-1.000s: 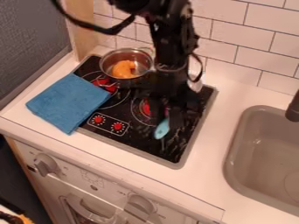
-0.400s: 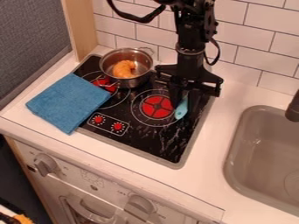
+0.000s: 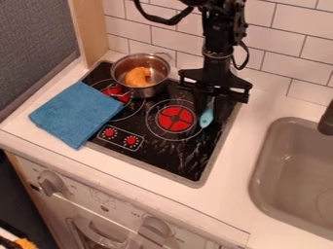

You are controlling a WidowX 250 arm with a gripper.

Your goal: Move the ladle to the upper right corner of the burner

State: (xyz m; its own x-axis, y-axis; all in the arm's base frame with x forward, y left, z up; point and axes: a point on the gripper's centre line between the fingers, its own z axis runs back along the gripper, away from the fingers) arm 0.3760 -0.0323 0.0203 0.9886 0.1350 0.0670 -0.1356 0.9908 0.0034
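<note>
Gripper (image 3: 211, 103), one, black: hung low over the right-hand side of the cooktop (image 3: 195, 183), with the arm entering from the top edge above it. Closed on the ladle (image 3: 207, 118), which is held between the fingers; the exact place of contact is lost in the dark and cannot be made out with confidence.

Ladle, one, light blue in its visible part: pointed downward and slightly tilted, seen just beside the right edge of the ringed burner (image 3: 175, 119), toward the cooktop's right border.

Burner, one, red-centred, ringed in pale lines: set in the black surface, to the lower left of the gripper.

Pot (image 3: 151, 91), one, metal, two-handled: placed at the back left of the cooktop, left of the gripper. Contained within: one curved orange item (image 3: 137, 76). A second red-centred burner (image 3: 116, 94) is partly seen at the pot's lower left.

Control marks, two, red: left one (image 3: 109, 133) and right one (image 3: 131, 141), framed together near the front edge.

Cloth (image 3: 77, 114), one, blue: laid flat across the cooktop's left edge and the pale counter (image 3: 228, 209).

Sink (image 3: 255, 182), one, grey-beige: set into the counter at right, with part of a dark faucet (image 3: 326, 121) shown above.

Wall (image 3: 292, 48), white-tiled: ranged behind the counter.
</note>
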